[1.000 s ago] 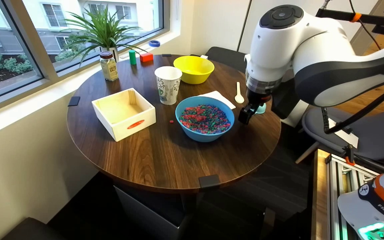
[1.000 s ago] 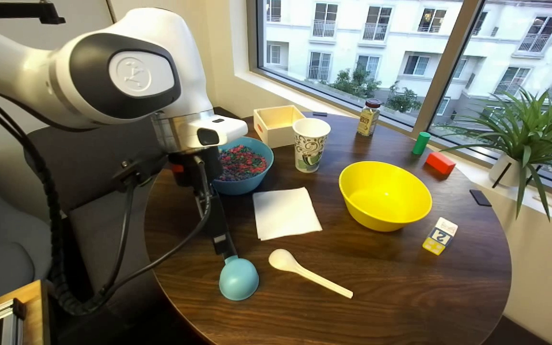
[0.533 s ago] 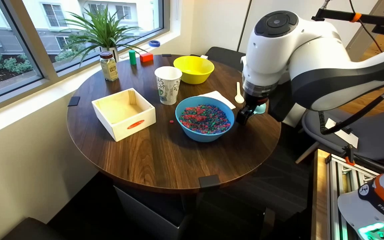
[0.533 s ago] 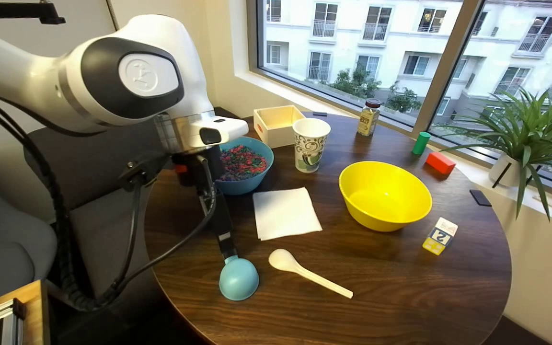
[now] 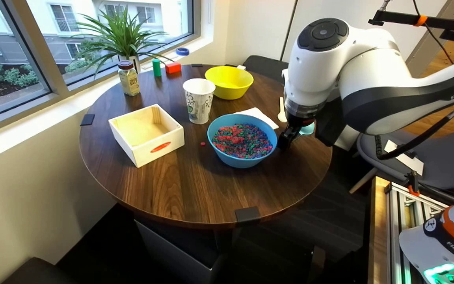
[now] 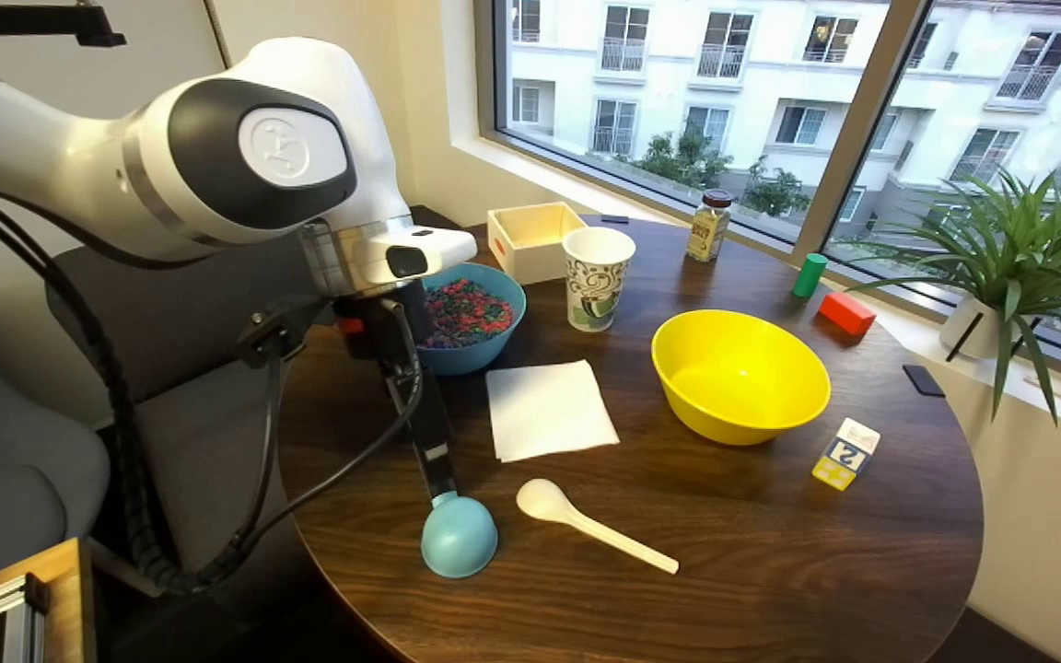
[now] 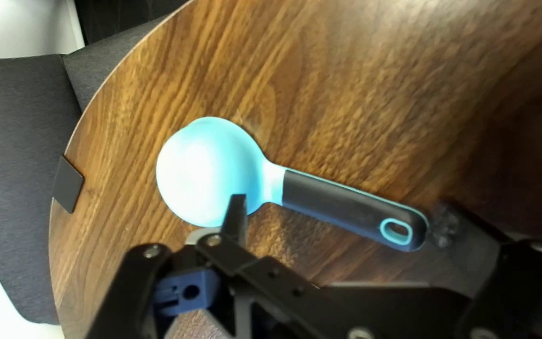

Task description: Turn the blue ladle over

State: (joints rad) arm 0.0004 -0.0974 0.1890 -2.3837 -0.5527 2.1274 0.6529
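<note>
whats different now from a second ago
The arm has come down, carrying the open gripper lower and slightly towards the large blue bowl in an exterior view. Nothing was visibly grasped or released. The blue ladle still lies dome up; everything else stayed put.

The end effector [image 5: 286,140] partly hides the blue ladle [image 5: 308,129].

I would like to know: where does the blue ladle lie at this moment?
In an exterior view, the blue ladle lies on the wooden table, low and left of centre, just left of the white spoon, rounded side up.
</note>
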